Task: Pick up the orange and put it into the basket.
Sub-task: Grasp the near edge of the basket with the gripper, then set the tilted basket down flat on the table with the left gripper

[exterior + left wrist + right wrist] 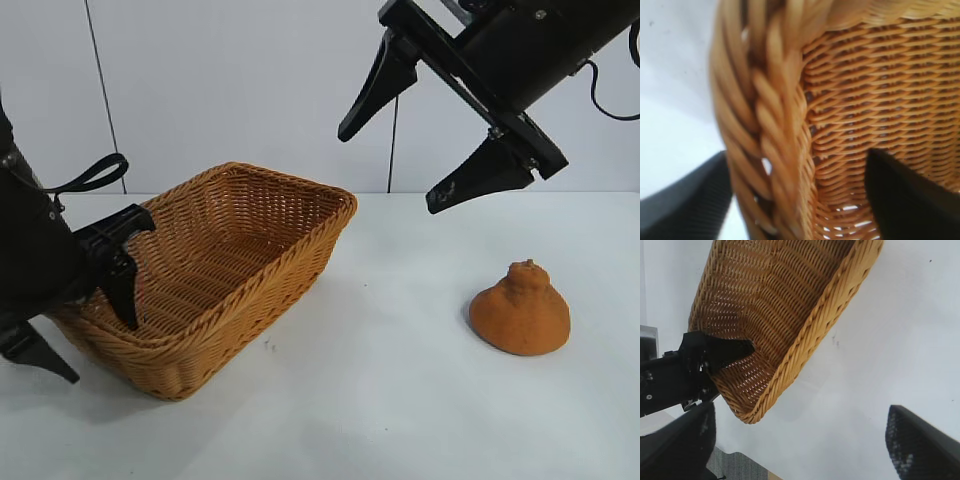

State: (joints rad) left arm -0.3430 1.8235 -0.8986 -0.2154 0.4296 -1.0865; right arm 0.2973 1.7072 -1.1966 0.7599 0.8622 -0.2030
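The orange (520,312), a dull orange-brown lump with a knobby neck, sits on the white table at the right. The wicker basket (290,265) stands at the left and is empty. My right gripper (395,168) is open and empty, high above the table between basket and orange; its view (800,440) shows the basket (805,335) below and not the orange. My left gripper (100,350) is nearly closed and straddles the basket's near-left braided rim (770,125), one finger (900,200) inside and one finger (685,205) outside. The left gripper also shows in the right wrist view (715,355).
The white table (380,400) runs from the basket to the orange, with a white wall behind it. The table's edge and a grey floor strip (740,467) show in the right wrist view.
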